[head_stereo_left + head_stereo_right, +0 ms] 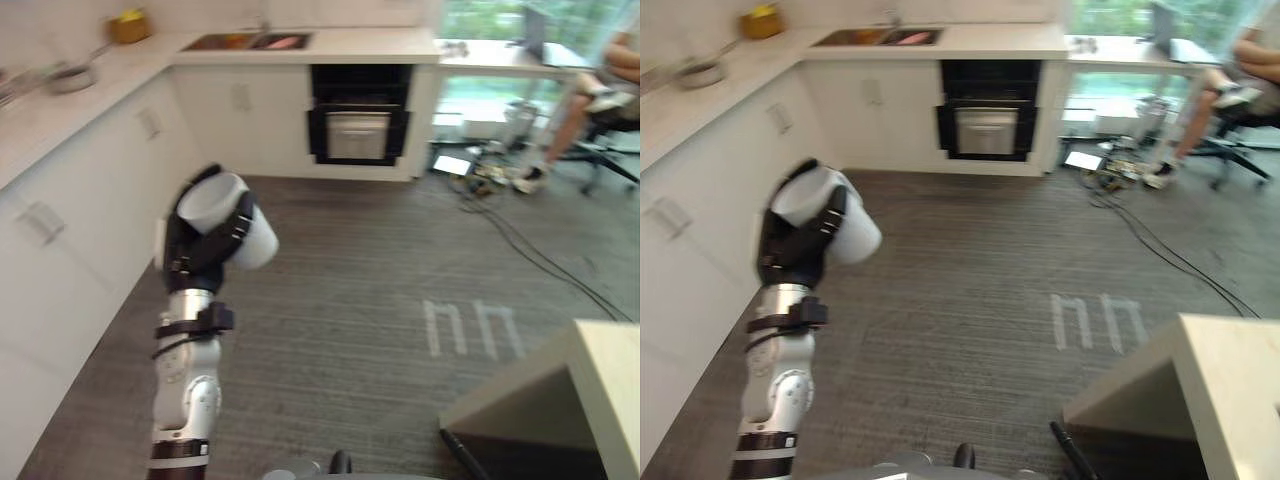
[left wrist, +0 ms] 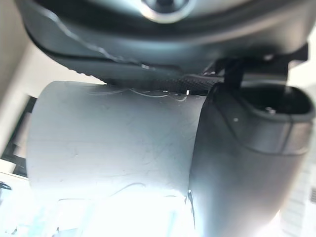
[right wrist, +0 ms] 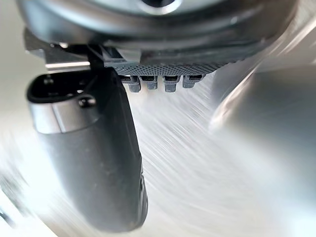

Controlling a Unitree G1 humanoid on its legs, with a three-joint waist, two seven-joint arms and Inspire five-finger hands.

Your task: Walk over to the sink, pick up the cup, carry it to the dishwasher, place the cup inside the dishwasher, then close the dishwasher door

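1. The robot's dark left hand (image 1: 196,252) is raised in front of it, fingers (image 1: 236,228) and thumb curled round a plain white plastic cup (image 1: 228,215); in the left wrist view the thumb (image 2: 237,163) lies flat against the cup's side.
2. The cup is in that hand, tilted with its open mouth turned up toward the camera, in the air above the grey ribbed carpet floor (image 1: 340,300) and well short of the kitchen units at the far wall.
3. The right hand (image 3: 94,163) appears in its own wrist view over a blurred pale surface, with nothing seen in it; it is open.
4. White base cabinets (image 1: 80,220) run along the robot's left, just beside the raised arm, and turn the corner across the far wall.
5. In the far run sits the black-fronted dishwasher (image 1: 360,115), its upper part a dark opening with a silver panel below.
6. On the white countertop (image 1: 370,42) above it, further left, lies the twin-bowl steel sink (image 1: 250,41).
7. A yellow object (image 1: 130,25) and a grey metal pan (image 1: 70,77) stand on the left-hand counter.
8. A seated person (image 1: 610,90) is at the far right, with dark cables (image 1: 530,250) trailing over the floor nearby.
9. Pale painted marks (image 1: 470,328) show on the carpet; a light wooden table (image 1: 610,390) fills the near right corner.
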